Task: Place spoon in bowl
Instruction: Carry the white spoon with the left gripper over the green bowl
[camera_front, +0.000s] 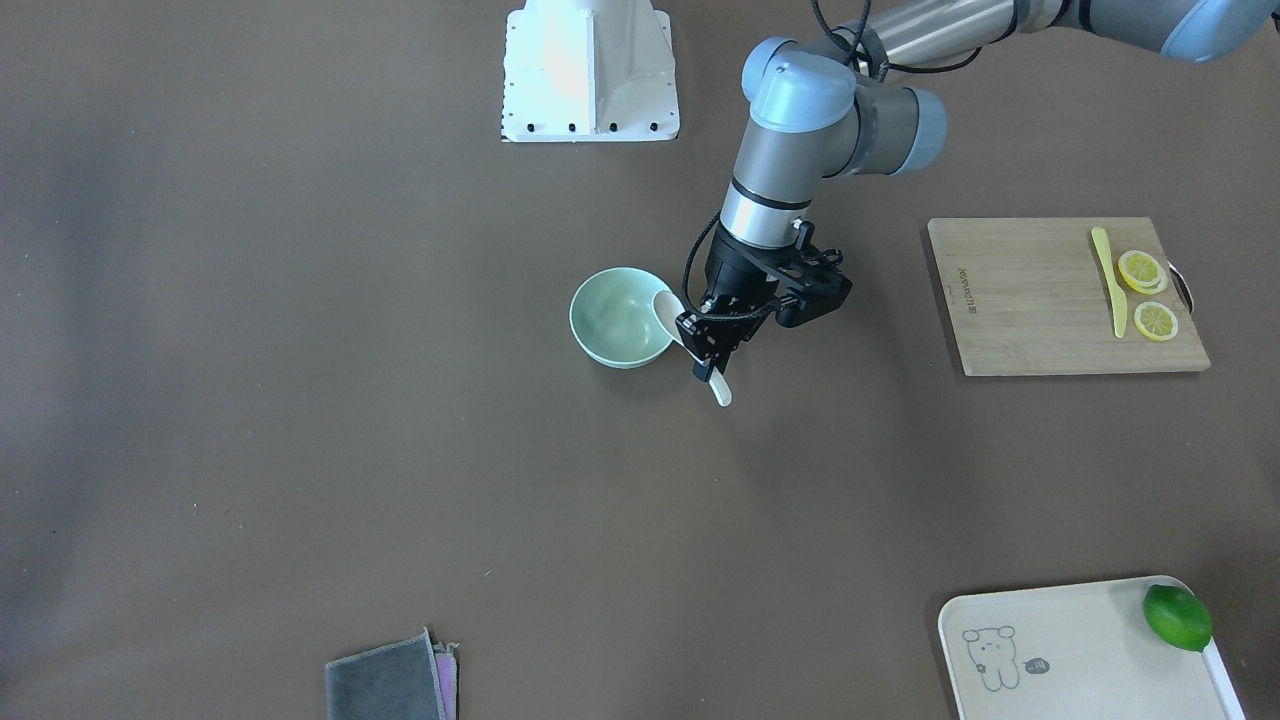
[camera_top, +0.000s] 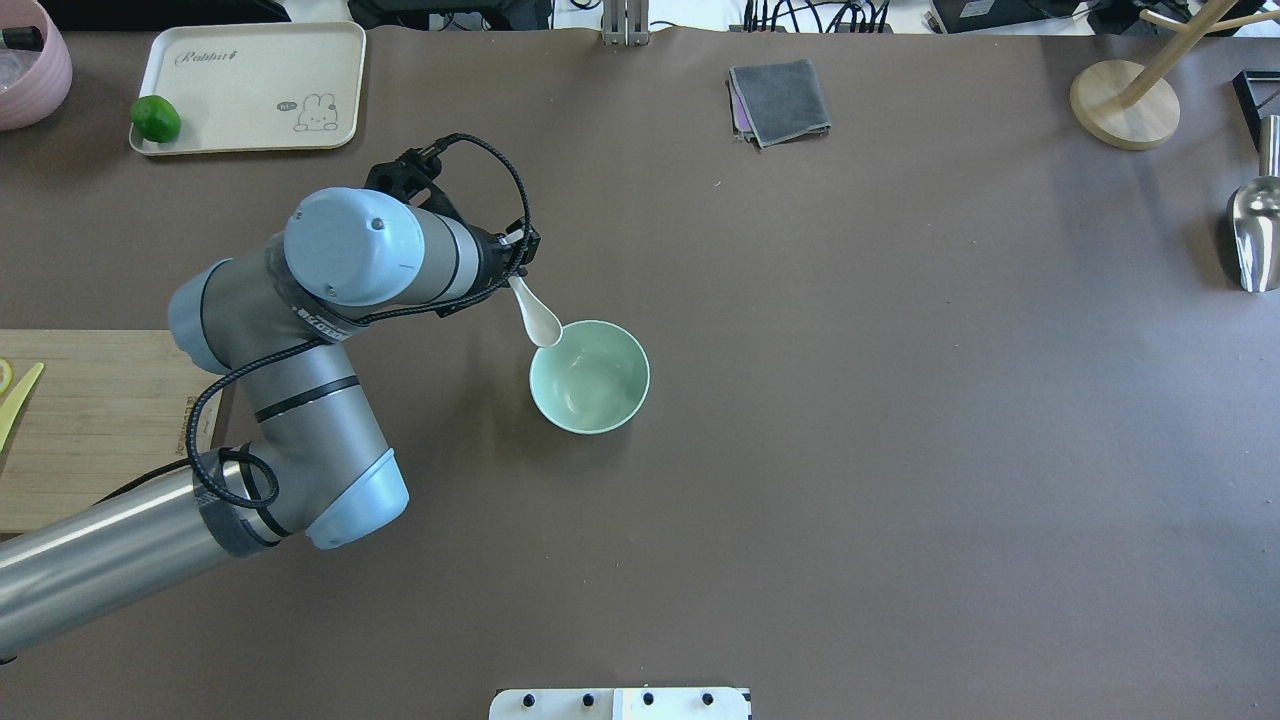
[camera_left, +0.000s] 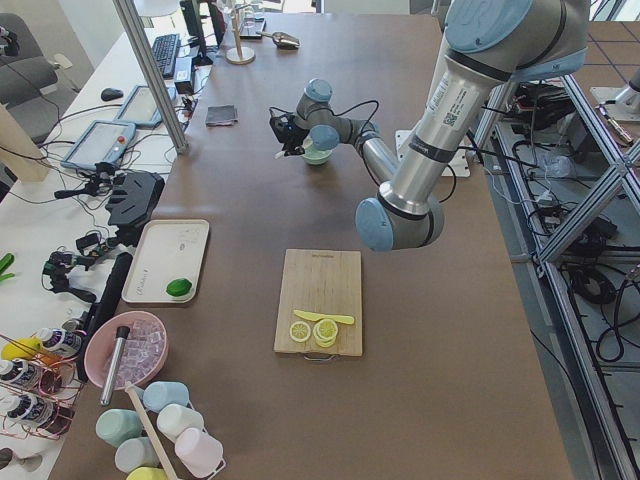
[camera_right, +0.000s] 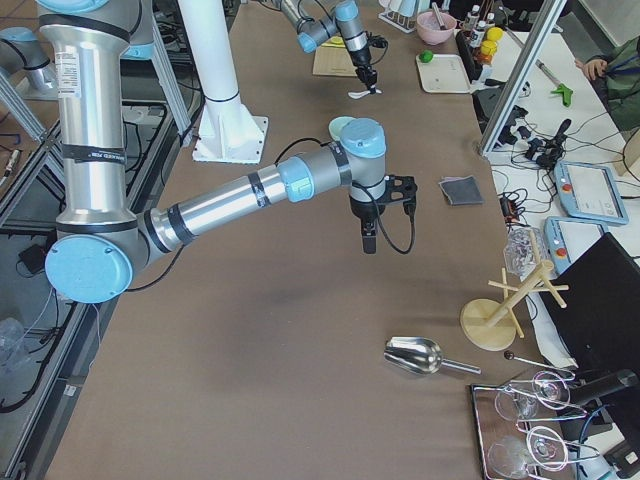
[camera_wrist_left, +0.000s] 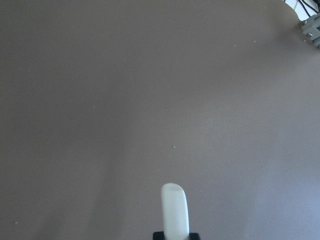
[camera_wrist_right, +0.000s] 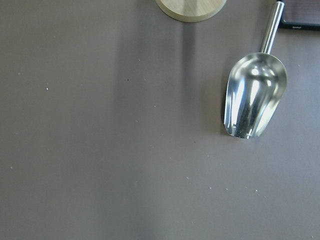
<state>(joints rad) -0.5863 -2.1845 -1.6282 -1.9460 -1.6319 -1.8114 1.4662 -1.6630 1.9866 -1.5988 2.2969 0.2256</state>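
The pale mint-green bowl (camera_front: 612, 318) stands near the table's middle and also shows in the overhead view (camera_top: 590, 380). My left gripper (camera_front: 708, 347) is shut on the handle of the white spoon (camera_front: 666, 306). It holds the spoon tilted, with the scoop over the bowl's rim on the side toward the gripper (camera_top: 510, 262). The spoon (camera_top: 537, 318) is above the table. Its handle end (camera_wrist_left: 175, 210) sticks out in the left wrist view. My right gripper (camera_right: 368, 238) shows only in the exterior right view, low over bare table; I cannot tell whether it is open or shut.
A wooden cutting board (camera_front: 1030, 300) carries lemon slices (camera_front: 1142, 270) and a yellow knife (camera_front: 1110, 280). A cream tray (camera_front: 1080, 650) holds a lime (camera_front: 1177, 616). A grey cloth (camera_top: 780, 100), a metal scoop (camera_wrist_right: 255, 95) and a wooden stand (camera_top: 1125, 105) lie on my right side.
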